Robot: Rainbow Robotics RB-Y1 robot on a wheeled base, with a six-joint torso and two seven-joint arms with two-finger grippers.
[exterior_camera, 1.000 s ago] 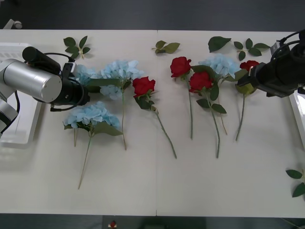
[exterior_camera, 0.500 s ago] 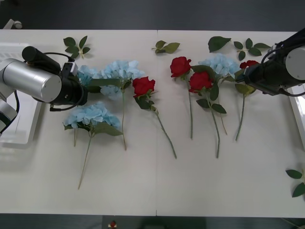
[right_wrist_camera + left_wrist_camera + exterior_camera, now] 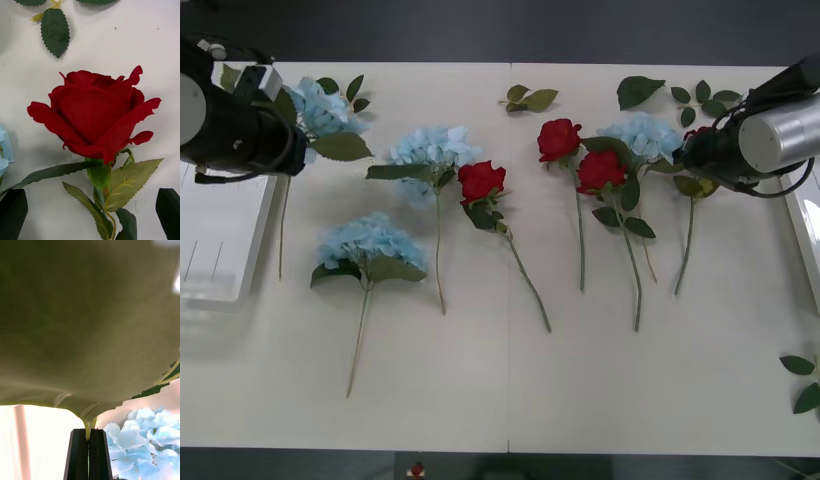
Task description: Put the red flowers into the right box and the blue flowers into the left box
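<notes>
While the left gripper (image 3: 89,450) keeps its black fingers (image 3: 79,453) pressed together on the thin stem of a blue hydrangea (image 3: 320,108), it hangs in the upper left of the front view, just beside the left box (image 3: 220,250). The grip is only on a slim stalk, so the flower may swing or slip out before it is over the box, and its long stem may catch on the rim. The right gripper (image 3: 90,213) hovers at the upper right with fingers wide apart, around the stem of a red rose (image 3: 95,112) that lies on the counter (image 3: 500,380). It may pinch a leaf instead of the stem. This rose has a deep-red bloom and toothed green leaves.
</notes>
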